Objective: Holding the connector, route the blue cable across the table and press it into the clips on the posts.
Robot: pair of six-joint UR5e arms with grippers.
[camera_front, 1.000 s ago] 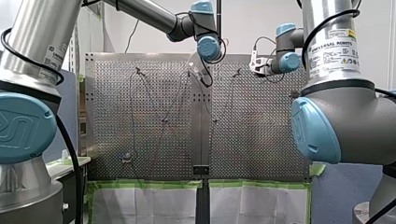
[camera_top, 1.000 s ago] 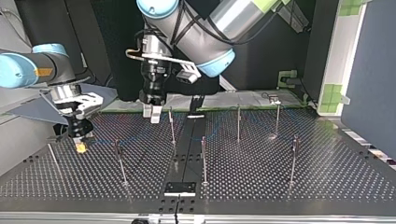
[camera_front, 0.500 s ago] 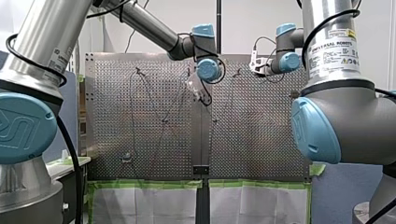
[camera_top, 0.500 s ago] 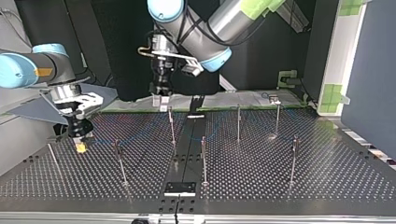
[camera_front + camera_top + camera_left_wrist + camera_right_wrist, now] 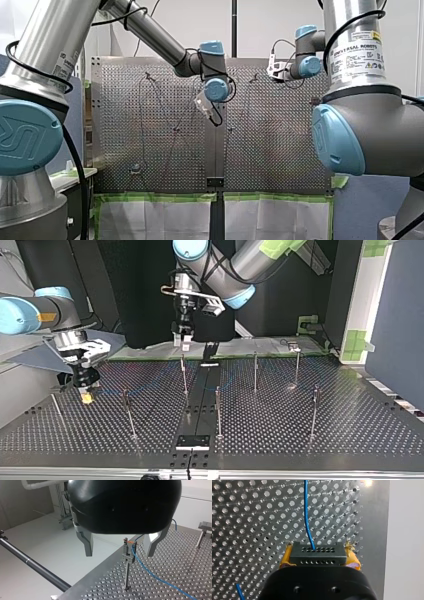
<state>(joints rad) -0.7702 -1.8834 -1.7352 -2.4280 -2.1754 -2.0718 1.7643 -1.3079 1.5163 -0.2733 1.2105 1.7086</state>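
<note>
My right gripper (image 5: 317, 555) is shut on a black connector (image 5: 315, 553), held between yellow pads (image 5: 284, 557) low over the perforated table (image 5: 249, 517). The blue cable (image 5: 306, 512) leaves the connector and runs ahead of it. In the top view this gripper (image 5: 86, 390) hangs at the left. My left gripper (image 5: 120, 551) is open, its metal fingers (image 5: 87, 545) empty, above a post with a clip (image 5: 128, 555) near the table's edge. The blue cable (image 5: 150, 573) passes at that clip and trails across the plate. In the top view my left gripper (image 5: 182, 340) is raised behind the post (image 5: 184, 375).
Several thin posts stand on the plate, among them post (image 5: 218, 410), post (image 5: 255, 372) and post (image 5: 315, 410). A black strip (image 5: 200, 400) runs down the table's middle. A dark rod (image 5: 35, 565) lies beyond the table edge.
My left arm has lowered its open gripper and carried it toward the top view's right. The right arm and the connector have not moved.
</note>
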